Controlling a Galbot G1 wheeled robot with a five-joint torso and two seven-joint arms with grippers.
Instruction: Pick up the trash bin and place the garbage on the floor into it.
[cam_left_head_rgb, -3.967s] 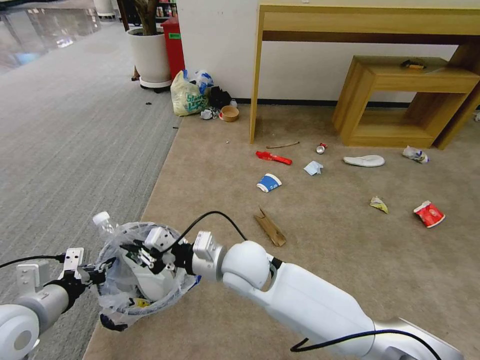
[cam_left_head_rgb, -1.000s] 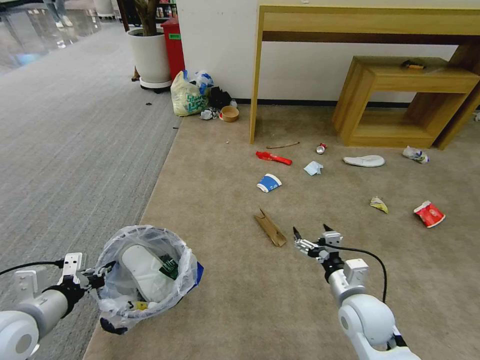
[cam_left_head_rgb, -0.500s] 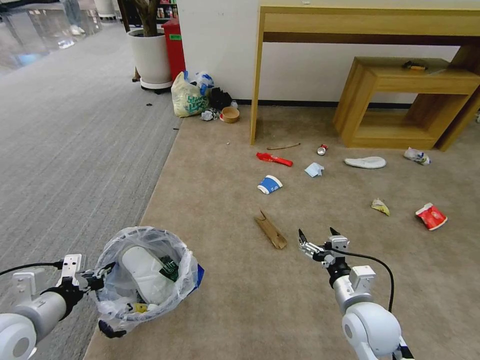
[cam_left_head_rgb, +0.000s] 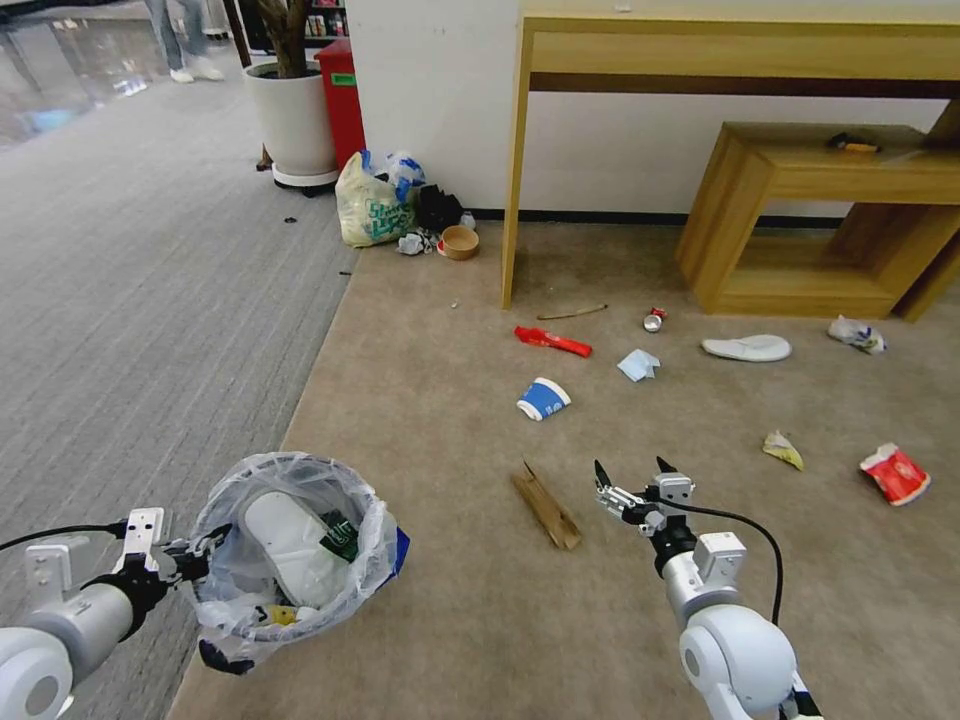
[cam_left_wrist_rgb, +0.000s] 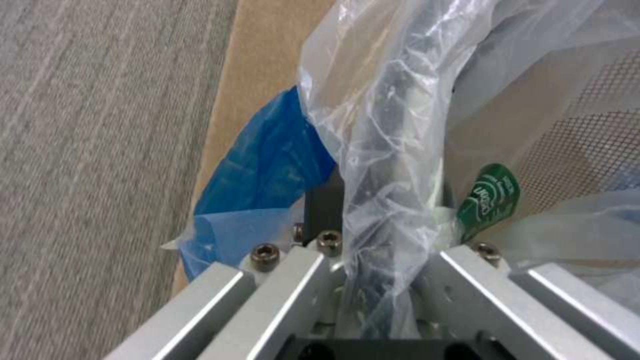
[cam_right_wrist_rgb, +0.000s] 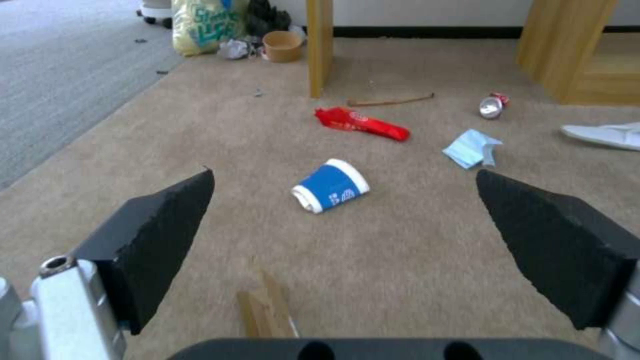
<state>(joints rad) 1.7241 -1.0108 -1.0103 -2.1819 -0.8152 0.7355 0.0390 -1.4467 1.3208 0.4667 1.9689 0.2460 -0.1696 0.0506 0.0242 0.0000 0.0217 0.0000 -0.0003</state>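
Your left end effector is clamped on the trash bin rim above the floor, and your right end effector, fingers apart, hovers beside the brown cardboard, which may slide flat if pinched poorly

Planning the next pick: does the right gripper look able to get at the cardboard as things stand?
Probably yes. The right gripper hangs open and empty just right of the cardboard, which lies flat on bare carpet with nothing between them. The left gripper is off to the side, holding the bin.
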